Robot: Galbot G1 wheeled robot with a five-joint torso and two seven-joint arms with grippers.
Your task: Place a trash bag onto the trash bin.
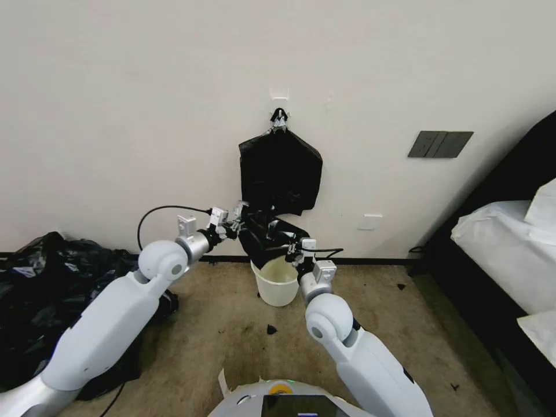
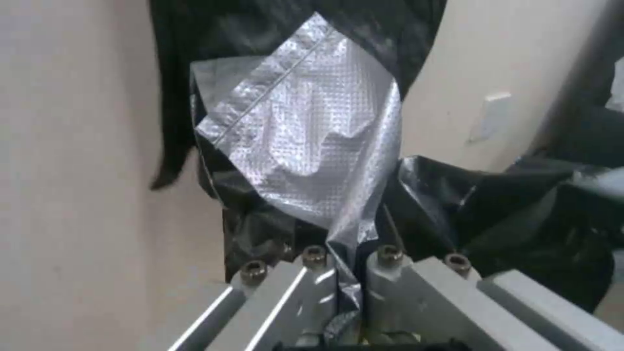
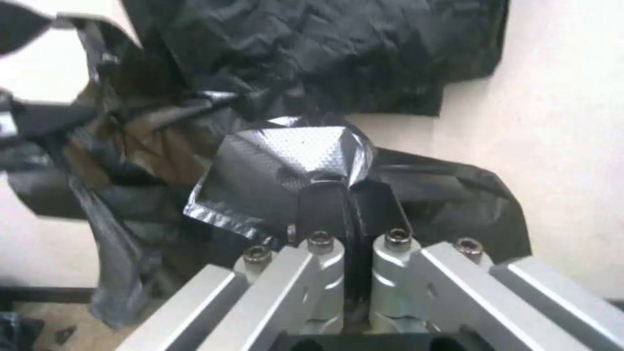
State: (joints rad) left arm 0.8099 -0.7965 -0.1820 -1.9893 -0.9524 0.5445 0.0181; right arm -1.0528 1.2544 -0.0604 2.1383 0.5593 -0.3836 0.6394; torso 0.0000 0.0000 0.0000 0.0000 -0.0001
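- Far to my left, a large heap of black bags [image 1: 40, 278] lies on the floor against the wall; it has no part in this step.
- My left gripper [image 1: 236, 219] is out in front of me, just above and to the left of the trash bin [image 1: 278, 285]. Its fingers are pressed together on a fold of the trash bag [image 1: 267, 234]; in the left wrist view the film [image 2: 305, 146] fans out from between them, so I judge the hold firm.
- The trash bag hangs between my two grippers, just over the bin's mouth and in front of the flat black bundle [image 1: 280, 171] clipped to the wall hook [image 1: 279, 120]. It looks slack and crumpled rather than spread, and whether its bottom already touches the rim I cannot tell.
- The trash bin stands on the floor near the wall, its opening bare, with no bag over the rim yet.
- My right gripper [image 1: 293, 250] is at the bin's right side, just above the rim, clamped on the opposite edge of the bag; the right wrist view shows a pinched fold [image 3: 305, 161] rising from the closed fingers.
- Step in hand, as I judge it: opening the bag above the bin. The next move calls for drawing the two grippers apart to widen the mouth, then lowering it evenly around the rim without tearing the thin film.
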